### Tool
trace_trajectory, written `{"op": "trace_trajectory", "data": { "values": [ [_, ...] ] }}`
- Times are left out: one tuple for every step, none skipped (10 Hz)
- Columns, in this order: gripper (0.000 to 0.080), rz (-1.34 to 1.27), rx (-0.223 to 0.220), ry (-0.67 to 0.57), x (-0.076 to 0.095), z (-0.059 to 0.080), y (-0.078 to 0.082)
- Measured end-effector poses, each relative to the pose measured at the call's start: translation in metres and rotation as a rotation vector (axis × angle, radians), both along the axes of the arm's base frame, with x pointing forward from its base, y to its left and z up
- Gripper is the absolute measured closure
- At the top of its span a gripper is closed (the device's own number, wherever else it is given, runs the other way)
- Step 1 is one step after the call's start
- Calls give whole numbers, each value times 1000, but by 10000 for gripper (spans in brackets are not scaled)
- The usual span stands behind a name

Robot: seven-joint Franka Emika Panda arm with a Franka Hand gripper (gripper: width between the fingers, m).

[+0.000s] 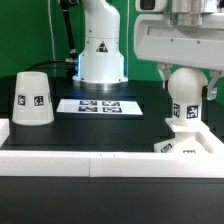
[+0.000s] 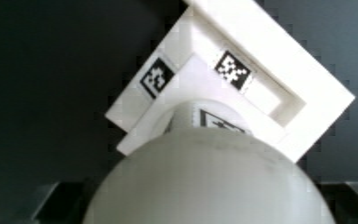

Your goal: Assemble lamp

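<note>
tool (image 1: 187,71) grasping bulb (image 1: 186,95), bulb upright on base (image 1: 188,139), shade (image 1: 33,100) well apart

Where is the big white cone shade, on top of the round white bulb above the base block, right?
No. The exterior view shows the white cone shade on the black table, apart from the round white bulb above the white base block.

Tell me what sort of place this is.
Probably a robotics lab workbench, not a home or a shop floor. A robot arm base stands at the back of a black table, a marker board of printed tags lies on it, and the white shade carries similar tags.
</note>
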State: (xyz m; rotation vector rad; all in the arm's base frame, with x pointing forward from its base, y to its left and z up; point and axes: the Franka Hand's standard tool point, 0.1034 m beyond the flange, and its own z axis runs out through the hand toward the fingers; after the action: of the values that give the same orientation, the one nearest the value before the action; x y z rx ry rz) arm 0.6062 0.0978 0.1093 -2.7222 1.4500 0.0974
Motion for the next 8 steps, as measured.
{"op": "trace_trajectory", "data": {
  "values": [
    [222, -116, 19, 16, 0, -1, 2],
    [222, -236, 41, 34, -1, -1, 4],
    [222, -311, 52, 45, -1, -1, 6],
    [222, -377, 52, 53, -2, -1, 7],
    [222, -386, 45, 58, -2, -2, 10],
    [221, -403, 41, 62, 0, -1, 13],
    [221, -464, 49, 66, 1, 0, 15],
    [220, -514, 49, 70, 1, 0, 16]
  ]
}}
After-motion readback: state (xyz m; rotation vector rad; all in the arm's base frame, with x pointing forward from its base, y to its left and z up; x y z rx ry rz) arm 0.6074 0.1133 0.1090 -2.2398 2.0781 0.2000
